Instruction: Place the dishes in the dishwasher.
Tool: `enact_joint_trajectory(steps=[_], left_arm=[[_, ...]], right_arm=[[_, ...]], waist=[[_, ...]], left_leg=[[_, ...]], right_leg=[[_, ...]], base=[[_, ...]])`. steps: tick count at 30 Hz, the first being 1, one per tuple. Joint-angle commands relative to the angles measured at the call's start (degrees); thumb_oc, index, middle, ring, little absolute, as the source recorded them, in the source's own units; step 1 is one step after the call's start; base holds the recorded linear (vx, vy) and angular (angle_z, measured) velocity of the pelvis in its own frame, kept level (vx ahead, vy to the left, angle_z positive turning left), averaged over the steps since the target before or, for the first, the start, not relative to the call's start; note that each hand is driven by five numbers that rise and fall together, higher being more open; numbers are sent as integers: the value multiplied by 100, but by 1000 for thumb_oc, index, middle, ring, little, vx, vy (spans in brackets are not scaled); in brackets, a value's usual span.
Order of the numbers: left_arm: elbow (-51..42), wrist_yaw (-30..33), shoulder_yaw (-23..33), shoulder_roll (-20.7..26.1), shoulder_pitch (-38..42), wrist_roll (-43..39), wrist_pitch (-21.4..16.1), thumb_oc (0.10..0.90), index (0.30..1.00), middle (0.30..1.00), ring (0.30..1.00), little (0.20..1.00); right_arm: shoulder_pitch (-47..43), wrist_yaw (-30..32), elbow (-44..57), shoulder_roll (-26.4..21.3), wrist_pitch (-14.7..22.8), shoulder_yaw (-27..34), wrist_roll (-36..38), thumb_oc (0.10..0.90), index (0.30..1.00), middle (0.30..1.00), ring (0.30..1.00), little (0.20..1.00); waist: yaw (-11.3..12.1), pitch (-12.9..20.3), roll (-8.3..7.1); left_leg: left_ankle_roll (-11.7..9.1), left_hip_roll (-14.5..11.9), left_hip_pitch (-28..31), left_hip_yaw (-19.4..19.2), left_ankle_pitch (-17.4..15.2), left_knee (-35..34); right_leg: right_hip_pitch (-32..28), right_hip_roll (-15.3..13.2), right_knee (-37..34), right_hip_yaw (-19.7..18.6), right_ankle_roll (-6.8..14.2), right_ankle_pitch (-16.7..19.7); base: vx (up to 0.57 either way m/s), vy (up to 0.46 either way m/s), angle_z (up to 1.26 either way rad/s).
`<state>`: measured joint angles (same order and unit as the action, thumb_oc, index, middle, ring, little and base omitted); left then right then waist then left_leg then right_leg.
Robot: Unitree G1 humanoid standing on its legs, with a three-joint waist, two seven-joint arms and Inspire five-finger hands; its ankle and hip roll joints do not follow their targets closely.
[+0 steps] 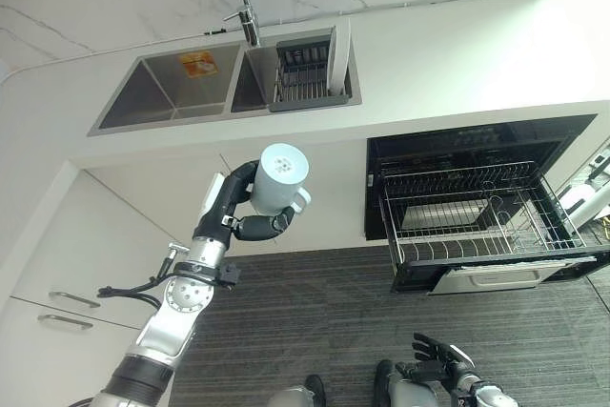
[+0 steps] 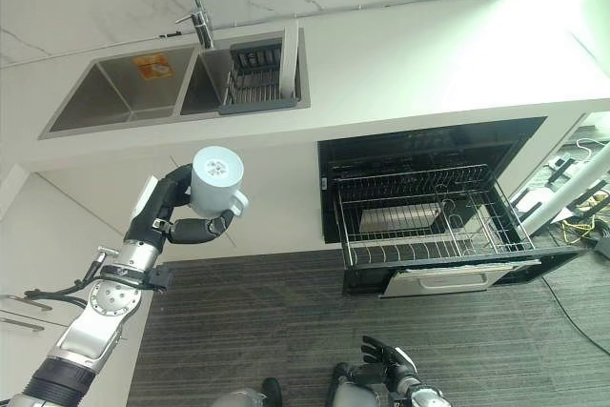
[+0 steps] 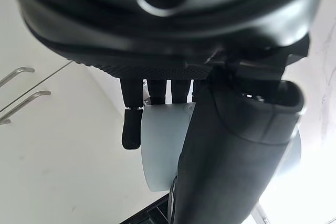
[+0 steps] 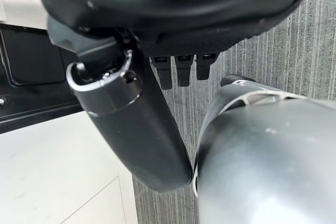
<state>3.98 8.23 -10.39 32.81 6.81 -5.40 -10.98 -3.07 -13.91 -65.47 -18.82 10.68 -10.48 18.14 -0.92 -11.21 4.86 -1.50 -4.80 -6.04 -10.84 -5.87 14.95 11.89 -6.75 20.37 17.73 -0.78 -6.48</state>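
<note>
Pale blue mug (image 1: 280, 179), upside down, sits gripped in the left hand (image 1: 240, 213), fingers and thumb curled round it, well left of the dishwasher's pulled-out wire rack (image 1: 477, 214). Right hand (image 1: 440, 353) hangs low below that rack, fingers loosely extended, holding nothing.

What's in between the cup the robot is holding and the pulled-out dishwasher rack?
Nothing stands there: between the cup in the left robot hand and the rack, the left eye view shows white cabinet front and grey floor.
</note>
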Motion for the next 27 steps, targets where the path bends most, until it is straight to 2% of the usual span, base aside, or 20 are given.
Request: enact_joint_trajectory(steps=[1,2,3,5,7,8,11,13,14,15,17,19,20,21,22,23,24,26,27], left_arm=[[-586,295,553,72,361,-68,-518,400,300,300,300,300],[-612,172,635,14,293,-77,-524,400,300,300,300,300],[-601,127,657,-27,280,-57,-546,400,300,300,300,300],[-551,47,641,-56,326,-57,-591,400,300,300,300,300],[-518,-16,622,-40,362,-60,-651,400,300,300,300,300],[168,-209,883,-126,-41,-747,-1351,400,300,300,300,300],[150,-358,744,-140,10,-797,-1295,400,300,300,300,300],[176,-524,618,-161,52,-789,-1310,400,300,300,300,300],[166,-514,555,-177,59,-751,-1349,400,300,300,300,300],[-37,-360,474,-190,74,-562,-1246,400,300,300,300,300],[-170,-195,408,-129,157,-369,-1132,400,300,300,300,300],[-239,-217,328,-68,293,-370,-1019,400,300,300,300,300],[-242,-299,263,-53,384,-374,-981,400,300,300,300,300],[-215,-357,178,-37,484,-383,-962,400,300,300,300,300],[-150,-425,38,-47,613,-371,-956,400,300,300,300,300],[-82,-414,-78,-58,658,-452,-1009,400,300,300,300,300],[-90,-391,-129,-55,670,-568,-1072,400,300,300,300,300],[-320,-256,-126,-103,686,-532,-892,400,300,300,300,300],[-403,-153,-79,-128,626,-539,-783,400,300,300,300,300]], right_arm=[[-124,-155,62,-107,204,-38,16,800,900,900,900,900],[-124,-549,-2,-129,4,46,251,800,900,900,900,900],[-117,-626,-35,-128,-62,55,-13,800,900,900,900,900],[-98,-960,-51,-109,-162,88,328,800,900,900,900,900],[-73,-1145,-20,-143,-340,116,466,800,900,900,900,900],[239,-950,-238,135,-759,1008,1253,800,900,900,900,900],[203,-954,-285,144,-557,948,1218,800,900,900,900,900],[196,-864,-247,154,-342,929,1437,800,900,900,900,900],[187,-851,-143,132,-375,925,1465,800,900,900,900,900],[174,-821,233,98,-578,858,1268,800,900,900,900,900],[59,-790,382,82,-770,766,1105,800,900,900,900,900],[-55,-744,323,82,-870,746,1259,800,900,900,900,900],[-91,-749,236,86,-867,766,1371,800,900,900,900,900],[-102,-752,190,91,-870,793,1408,800,900,900,900,900],[-71,-806,96,126,-813,821,1356,800,900,900,900,900],[-43,-903,-1,210,-735,854,1354,800,900,900,900,900],[-47,-1013,-55,246,-630,903,1443,800,900,900,900,900],[-77,-1158,113,195,-690,847,1466,800,900,900,900,900],[-94,-1292,174,162,-764,800,1458,800,900,900,900,900]], waist=[[67,135,-82],[106,143,-96],[110,145,-97],[58,138,-97],[32,115,-102],[-19,196,-241],[-47,229,-271],[-125,247,-291],[-151,237,-294],[-164,133,-274],[-94,57,-250],[-14,45,-262],[-9,54,-268],[-44,60,-274],[-85,89,-270],[-109,108,-256],[-94,94,-233],[-102,48,-191],[-80,-12,-188]], left_leg=[[-439,-314,-355,346,-229,224],[-480,-363,-371,364,-143,224],[-483,-383,-351,297,-120,224],[-481,-488,-270,-8,-90,224],[-503,-518,-231,-52,-78,224],[238,442,-26,78,-806,224],[276,446,23,6,-867,224],[293,373,90,-123,-902,224],[278,311,114,-215,-896,224],[275,169,159,-366,-881,224],[240,-59,168,-646,-860,224],[203,-103,238,-635,-997,224],[181,-116,229,-581,-992,224],[176,-156,139,-583,-833,224],[105,-223,136,-467,-774,224],[-23,-392,204,-374,-696,224],[-157,-578,249,-195,-633,224],[-460,-1001,-6,165,-291,224],[-650,-1249,-118,333,-83,224]], right_leg=[[-581,-78,-318,-275,609,-625],[-653,-27,-318,-267,580,-670],[-682,-43,-318,-226,573,-679],[-753,-95,-318,-93,571,-690],[-825,-101,-318,-51,564,-712],[-443,-241,-318,-425,926,-145],[-444,-196,-318,-514,941,-146],[-463,-140,-318,-550,934,-143],[-493,-110,-318,-491,930,-147],[-607,-85,-318,-204,876,-165],[-584,-315,-318,398,941,42],[-632,-606,-318,466,1122,114],[-632,-735,-318,368,1161,156],[-564,-865,-318,278,1113,270],[-574,-1111,-318,-37,1175,298],[-566,-1439,-318,-325,1271,437],[-600,-1599,-318,-503,1354,504],[-694,-1310,-318,-584,1407,108],[-742,-1132,-318,-571,1321,-69]], base=[[9,-113,-4],[15,-130,-3],[17,-149,0],[0,-42,-2],[1,3,3],[19,20,6],[74,19,8],[87,19,-6],[3,30,-9],[-54,10,-12],[-111,-104,-44],[-26,-285,-96],[-123,-427,-68],[-107,-618,-27],[-78,-829,24],[40,-1076,53],[35,-1123,68],[-31,-1066,49],[-69,-895,36]])
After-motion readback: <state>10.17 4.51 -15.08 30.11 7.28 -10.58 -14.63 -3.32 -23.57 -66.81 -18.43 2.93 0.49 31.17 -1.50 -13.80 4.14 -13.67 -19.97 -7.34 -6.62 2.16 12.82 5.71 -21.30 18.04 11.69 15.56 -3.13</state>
